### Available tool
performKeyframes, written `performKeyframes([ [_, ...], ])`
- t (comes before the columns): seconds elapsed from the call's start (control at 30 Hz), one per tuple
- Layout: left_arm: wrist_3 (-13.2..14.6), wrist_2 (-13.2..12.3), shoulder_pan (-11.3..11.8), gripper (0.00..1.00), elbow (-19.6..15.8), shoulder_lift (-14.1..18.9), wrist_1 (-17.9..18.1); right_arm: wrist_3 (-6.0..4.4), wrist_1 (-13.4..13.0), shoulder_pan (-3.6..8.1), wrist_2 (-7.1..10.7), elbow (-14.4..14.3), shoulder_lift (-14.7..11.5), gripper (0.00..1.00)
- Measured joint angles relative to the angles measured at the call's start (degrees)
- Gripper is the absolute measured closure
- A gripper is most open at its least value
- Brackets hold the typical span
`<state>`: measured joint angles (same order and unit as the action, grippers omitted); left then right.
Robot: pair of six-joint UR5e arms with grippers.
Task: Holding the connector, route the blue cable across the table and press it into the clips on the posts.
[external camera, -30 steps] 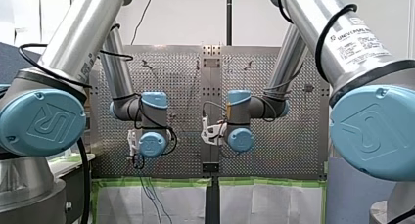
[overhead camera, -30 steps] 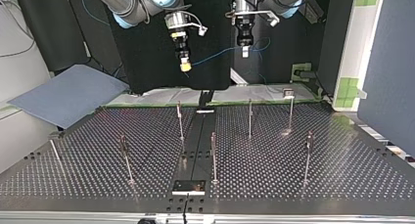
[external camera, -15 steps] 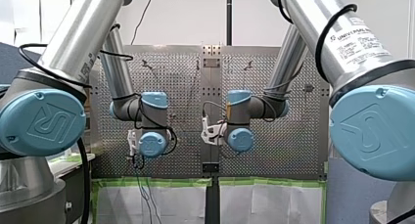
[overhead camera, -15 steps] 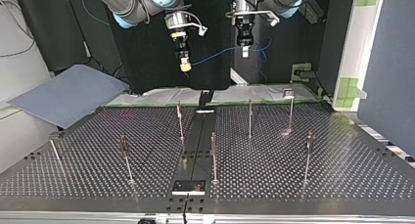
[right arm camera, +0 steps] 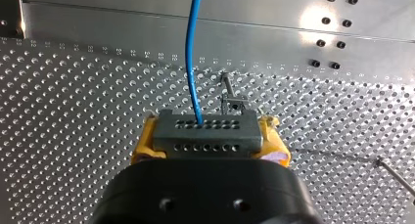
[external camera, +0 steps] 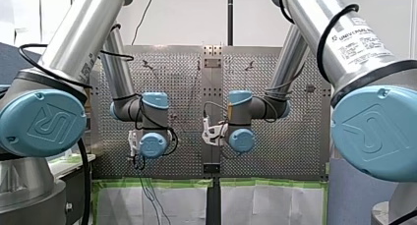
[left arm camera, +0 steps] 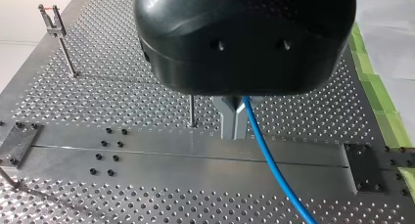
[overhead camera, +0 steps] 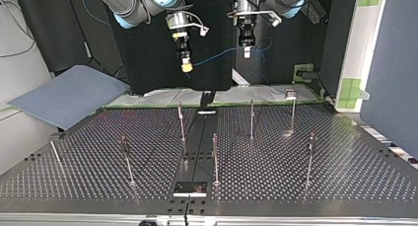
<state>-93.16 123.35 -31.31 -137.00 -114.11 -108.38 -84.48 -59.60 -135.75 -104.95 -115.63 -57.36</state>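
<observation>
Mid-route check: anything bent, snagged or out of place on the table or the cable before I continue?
Nothing stands out. The connector sits square in my right gripper, the blue cable runs free to my left gripper, and the posts look upright; no clip holds cable yet.

white wall (external camera: 187, 14) in the front view, black backdrop (overhead camera: 148, 63) and grey-blue board (overhead camera: 69, 95) opposite.
</observation>
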Motion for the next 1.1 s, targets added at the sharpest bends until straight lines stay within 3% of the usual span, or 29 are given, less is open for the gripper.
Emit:
performKeyframes([
  [0.83,0.18,-0.27,0.18,1.0,0.31,-0.13,-0.31,0.03,0.04,-0.07,-0.02,0.03,0.02,1.0],
  [1.1,0.34,-1.02,0.51,1.0,0.85,-0.25,-4.05,0.25,2.34,-2.03,-0.17,0.66,2.95,1.0],
])
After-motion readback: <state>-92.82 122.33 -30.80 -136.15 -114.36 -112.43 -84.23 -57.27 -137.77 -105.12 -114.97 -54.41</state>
